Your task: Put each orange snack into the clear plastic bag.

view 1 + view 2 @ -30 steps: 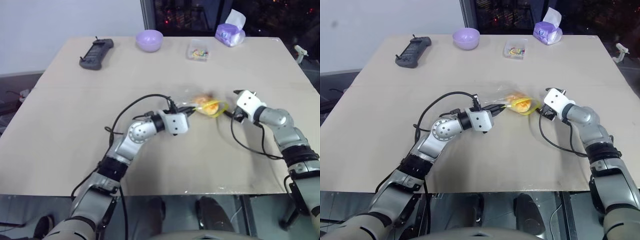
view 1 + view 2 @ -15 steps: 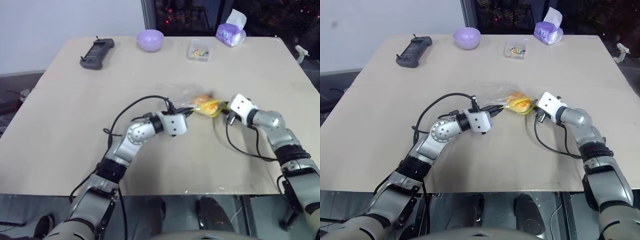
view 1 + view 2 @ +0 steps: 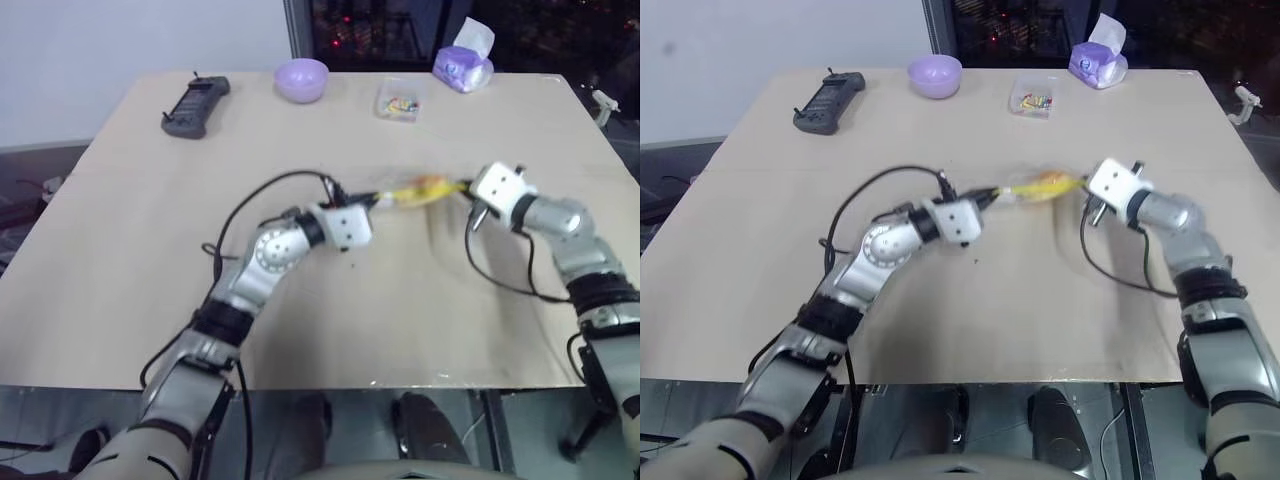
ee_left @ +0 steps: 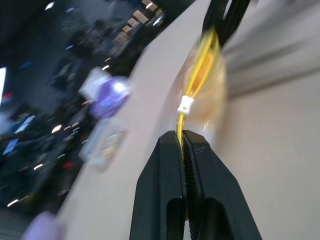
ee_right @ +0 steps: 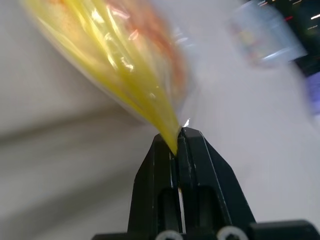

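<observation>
Two claws: the left claw (image 4: pixel 186 137) is pinched tight on the yellow sealing strip of the clear plastic bag (image 3: pixel 415 190); the right claw (image 5: pixel 177 139) is pinched tight on the bag's opposite end, so the bag hangs stretched between them above the tabletop (image 3: pixel 130 240).
Snack: one orange snack (image 3: pixel 1042 184) sits inside the bag, seen through the clear film as an orange-yellow mass; its surface pattern is too blurred to tell.
Slider: a small white zip slider (image 4: pixel 185 104) rides on the yellow strip, just beyond the left claw's fingertips.
Far edge: a purple bowl (image 3: pixel 301 79), a small clear box of colourful bits (image 3: pixel 398 101) and a purple tissue pack (image 3: pixel 462 65) with white tissue sticking up stand along the far side, well apart from the bag.
Far left corner: a dark handheld controller (image 3: pixel 195 105) lies near the corner.
In the way: nothing stands between the claws and the bag; black cables loop from both arms over the tabletop.
Writing: none can be read on any item.
Open room: bare tabletop lies below the bag, towards the near edge and out to the left side.
</observation>
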